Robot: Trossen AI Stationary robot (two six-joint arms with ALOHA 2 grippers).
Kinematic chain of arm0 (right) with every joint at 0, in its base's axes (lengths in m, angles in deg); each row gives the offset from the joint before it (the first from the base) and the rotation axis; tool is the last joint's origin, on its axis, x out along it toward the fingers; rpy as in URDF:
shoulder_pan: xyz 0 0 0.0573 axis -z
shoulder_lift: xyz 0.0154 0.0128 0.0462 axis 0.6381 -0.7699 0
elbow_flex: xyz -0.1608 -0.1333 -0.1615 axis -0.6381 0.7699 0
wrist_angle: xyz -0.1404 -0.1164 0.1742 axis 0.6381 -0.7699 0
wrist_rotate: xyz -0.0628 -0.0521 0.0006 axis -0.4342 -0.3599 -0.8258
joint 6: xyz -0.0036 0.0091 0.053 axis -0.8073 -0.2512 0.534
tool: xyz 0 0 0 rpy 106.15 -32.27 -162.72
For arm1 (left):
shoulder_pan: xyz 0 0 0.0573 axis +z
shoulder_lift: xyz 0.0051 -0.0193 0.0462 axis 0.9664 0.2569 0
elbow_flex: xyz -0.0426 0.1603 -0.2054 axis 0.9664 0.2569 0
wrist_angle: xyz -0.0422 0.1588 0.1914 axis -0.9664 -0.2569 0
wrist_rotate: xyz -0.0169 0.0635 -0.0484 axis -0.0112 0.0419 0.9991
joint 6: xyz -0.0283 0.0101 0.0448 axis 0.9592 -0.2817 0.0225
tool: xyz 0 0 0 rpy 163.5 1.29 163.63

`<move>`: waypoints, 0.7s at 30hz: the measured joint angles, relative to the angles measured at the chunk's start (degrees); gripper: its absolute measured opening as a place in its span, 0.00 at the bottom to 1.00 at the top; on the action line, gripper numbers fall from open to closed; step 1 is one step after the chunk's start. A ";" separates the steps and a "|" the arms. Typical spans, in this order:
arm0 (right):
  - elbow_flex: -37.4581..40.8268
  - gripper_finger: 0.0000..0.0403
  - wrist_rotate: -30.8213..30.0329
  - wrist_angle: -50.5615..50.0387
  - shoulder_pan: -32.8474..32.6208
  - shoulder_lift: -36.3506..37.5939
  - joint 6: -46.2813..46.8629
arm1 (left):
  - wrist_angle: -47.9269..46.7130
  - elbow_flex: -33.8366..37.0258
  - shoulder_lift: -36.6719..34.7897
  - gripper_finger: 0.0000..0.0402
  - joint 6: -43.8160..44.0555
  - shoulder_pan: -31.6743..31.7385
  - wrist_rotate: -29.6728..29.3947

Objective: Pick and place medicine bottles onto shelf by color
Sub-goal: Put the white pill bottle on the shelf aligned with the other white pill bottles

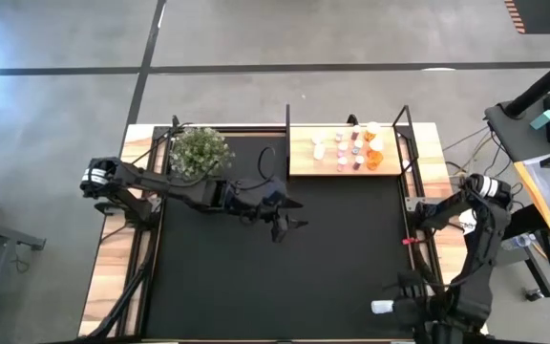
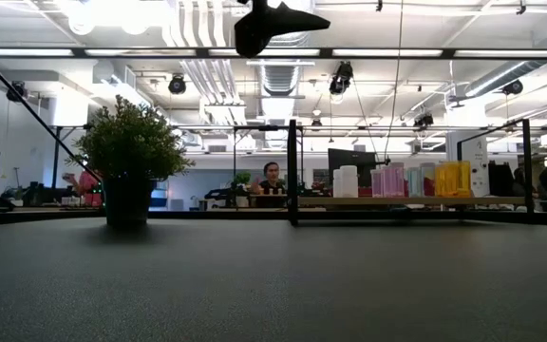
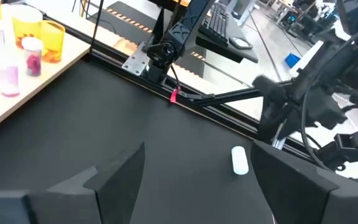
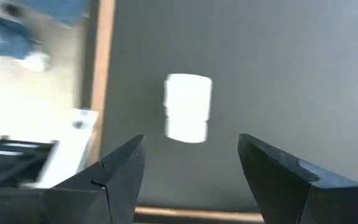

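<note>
Near the surface's front right edge, my right gripper hangs fingers apart over a white bottle. My left gripper waits mid-surface, fingers wide, holding nothing.

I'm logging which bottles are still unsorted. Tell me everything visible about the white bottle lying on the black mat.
The white bottle is a small, plain white cylinder, plastic by its look, lying on its side on the black mat near the right front corner, far from the shelf. The right gripper hovers over it, fingers open on either side, touching nothing.
</note>
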 joint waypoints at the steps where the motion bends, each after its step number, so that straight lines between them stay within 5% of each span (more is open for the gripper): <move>1: 0.60 0.61 0.02 2.70 -0.18 -0.43 -0.54 | 0.00 0.00 0.00 0.69 0.03 -0.43 -0.79; 21: 17.30 0.61 -0.85 21.17 -0.60 -3.57 4.44 | 4.75 0.09 0.00 0.69 0.08 -3.12 -4.73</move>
